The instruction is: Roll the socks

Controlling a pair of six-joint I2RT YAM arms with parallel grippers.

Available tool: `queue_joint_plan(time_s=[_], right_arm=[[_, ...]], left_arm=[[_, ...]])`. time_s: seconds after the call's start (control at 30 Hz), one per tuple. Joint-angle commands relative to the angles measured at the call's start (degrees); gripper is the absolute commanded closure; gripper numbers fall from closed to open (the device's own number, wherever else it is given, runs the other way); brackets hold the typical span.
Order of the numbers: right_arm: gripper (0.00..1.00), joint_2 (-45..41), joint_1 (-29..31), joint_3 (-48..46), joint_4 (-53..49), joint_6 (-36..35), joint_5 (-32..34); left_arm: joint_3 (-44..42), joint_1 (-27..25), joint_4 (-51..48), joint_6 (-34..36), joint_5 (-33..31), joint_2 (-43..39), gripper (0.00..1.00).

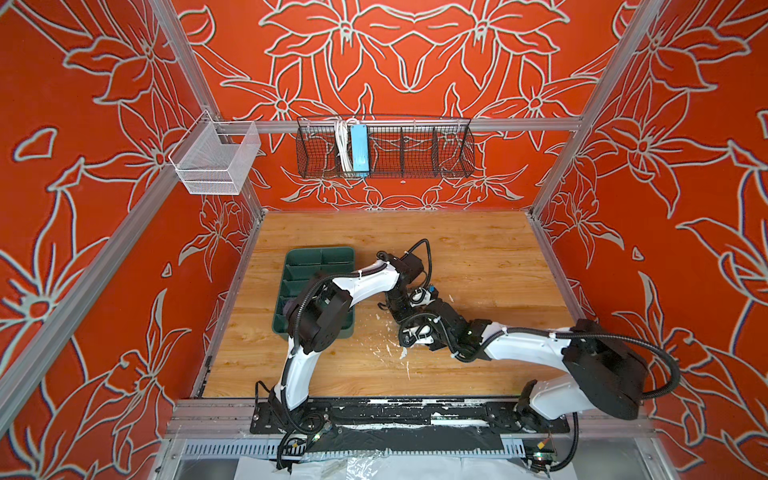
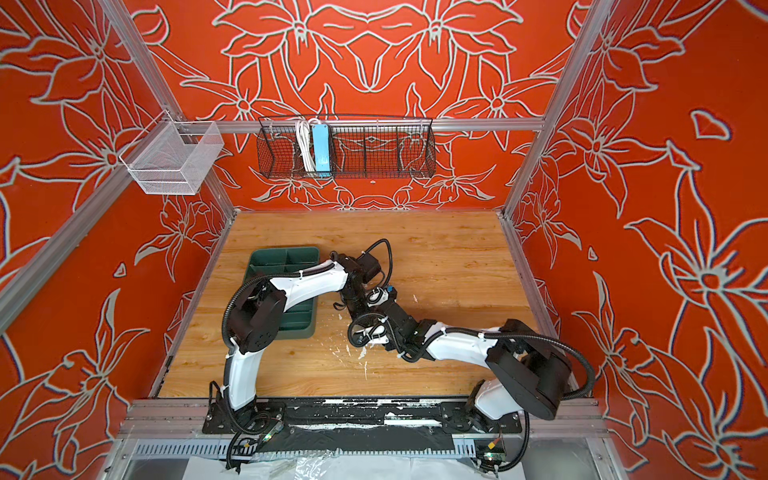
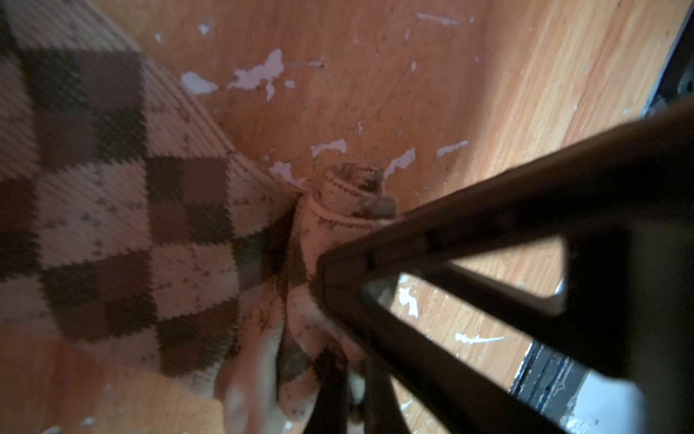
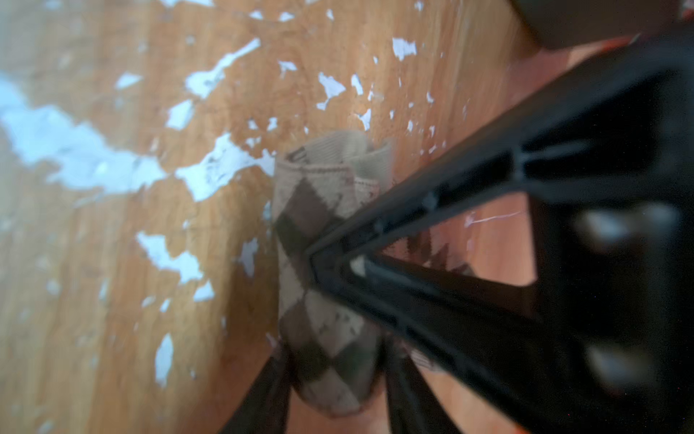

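Note:
A beige-and-brown argyle sock (image 3: 124, 210) lies partly flat on the wooden table, and one end of it is wound into a tight roll (image 3: 349, 210). In the left wrist view my left gripper (image 3: 355, 390) is shut, its two fingers pinching fabric at one end of the roll. From the right wrist view the same roll (image 4: 323, 233) stands between the fingers of my right gripper (image 4: 334, 375), which are closing on both of its sides. In both top views the left arm (image 1: 399, 291) and right arm (image 1: 440, 324) meet at mid-table and hide the sock.
A green divided tray (image 1: 320, 257) sits left of the arms, partly under the left elbow. White chipped patches (image 1: 390, 349) mark the wood near the front. A black wire basket (image 1: 415, 153) hangs on the back rail and a white mesh basket (image 1: 216, 162) on the left side rail.

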Motion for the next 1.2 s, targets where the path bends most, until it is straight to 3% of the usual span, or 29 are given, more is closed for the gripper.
queue_joint_plan(time_s=[0.0, 0.1, 0.3, 0.5, 0.77, 0.9, 1.0, 1.07, 1.17], right_arm=[[0.79, 1.91, 0.19, 2.71, -0.72, 2.01, 0.67], [0.93, 3.12, 0.25, 4.37, -5.78, 4.20, 0.16], [1.00, 2.24, -1.38, 5.81, -16.16, 8.71, -4.91], [1.00, 2.47, -6.44, 11.23, -30.41, 11.65, -18.91], [1.00, 8.70, -15.41, 19.59, -44.23, 11.46, -40.35], [1.00, 18.72, -19.16, 27.84, -54.90, 11.63, -45.34], [1.00, 25.50, -21.49, 32.33, -58.78, 12.65, -43.52], [1.00, 27.27, -22.61, 33.64, -58.52, 13.15, -41.26], [1.00, 28.27, -23.51, 34.68, -57.74, 12.88, -40.20]], left_arm=[[-0.79, 0.00, -1.59, -0.81, 1.49, -0.31, 0.92], [-2.13, 0.09, 0.89, -2.25, 0.51, -2.61, 0.84], [-7.60, 0.87, 8.14, -5.39, -3.21, -11.70, 0.68], [-15.55, 1.40, 15.50, -7.96, -11.21, -24.27, 0.59], [-30.02, 1.58, 29.23, -12.94, -28.30, -47.65, 0.56], [-38.88, 1.21, 36.16, -6.20, -20.54, -60.69, 0.51], [-45.91, -2.52, 41.34, 2.56, -15.69, -67.90, 0.44], [-47.88, -6.98, 41.36, 8.31, -17.60, -68.13, 0.41], [-46.91, -14.94, 39.00, 14.63, -25.96, -62.70, 0.40]])
